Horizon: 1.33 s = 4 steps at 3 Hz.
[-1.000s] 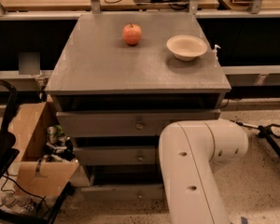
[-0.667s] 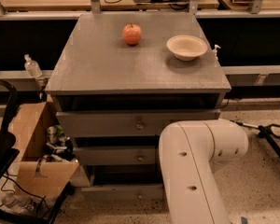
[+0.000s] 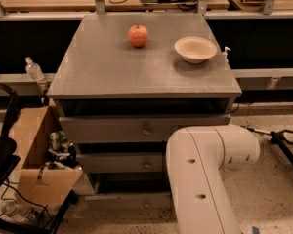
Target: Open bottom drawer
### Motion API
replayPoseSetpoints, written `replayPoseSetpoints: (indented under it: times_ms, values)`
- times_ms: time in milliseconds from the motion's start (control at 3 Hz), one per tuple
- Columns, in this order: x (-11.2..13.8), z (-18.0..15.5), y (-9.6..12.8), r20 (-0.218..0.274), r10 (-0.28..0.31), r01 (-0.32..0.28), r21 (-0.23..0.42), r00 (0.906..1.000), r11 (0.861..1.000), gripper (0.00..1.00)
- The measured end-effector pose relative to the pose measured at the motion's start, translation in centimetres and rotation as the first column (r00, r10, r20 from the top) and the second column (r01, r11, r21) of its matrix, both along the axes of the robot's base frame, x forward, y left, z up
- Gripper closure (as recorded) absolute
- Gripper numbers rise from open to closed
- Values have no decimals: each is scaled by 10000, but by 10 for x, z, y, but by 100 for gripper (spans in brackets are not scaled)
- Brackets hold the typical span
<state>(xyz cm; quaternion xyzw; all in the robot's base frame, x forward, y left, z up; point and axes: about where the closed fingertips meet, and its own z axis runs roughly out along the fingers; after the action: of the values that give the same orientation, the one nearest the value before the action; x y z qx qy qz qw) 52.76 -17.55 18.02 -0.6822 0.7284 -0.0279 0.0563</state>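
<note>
Shows no claw anywhere: only a thick white arm link filling the lower right. Cannot tell whether spread or pressed together, nor fix places against it; take it as somewhere out of frame, past the arm's ends.

Find the bottom drawer at the foot of the grey cabinet, lowest and shortest-fronted, apparently partly open already, its right end hidden behind the arm link. Aim for its small round knob at mid-front, just left of the link. Bring the claw down low and level with that knob, well below the middle drawer and top drawer. Approach square to the front, close around the knob's neck rather than its face, then pull straight out along the runners, without lifting or twisting. Probably needs a slow, steady draw; risks slipping off so small a knob otherwise. Mind the cardboard box at the cabinet's left, near the drawer's corner.

Counts: three drawers; three knobs, one apiece; one apple and one bowl on the cabinet top, apart from each other; one cardboard box; two small bottles, one clear bottle left of the cabinet, one pump bottle just right of the bowl; one arm link; no claw.
</note>
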Motion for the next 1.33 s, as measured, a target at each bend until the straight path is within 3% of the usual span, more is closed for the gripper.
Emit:
replayPoseSetpoints:
  times_ms: [1000, 1333]
  values:
    - [0, 0, 0, -1, 0, 0, 0, 10000, 10000, 8]
    - [-1, -1, 0, -11, 2, -2, 1, 10000, 10000, 0]
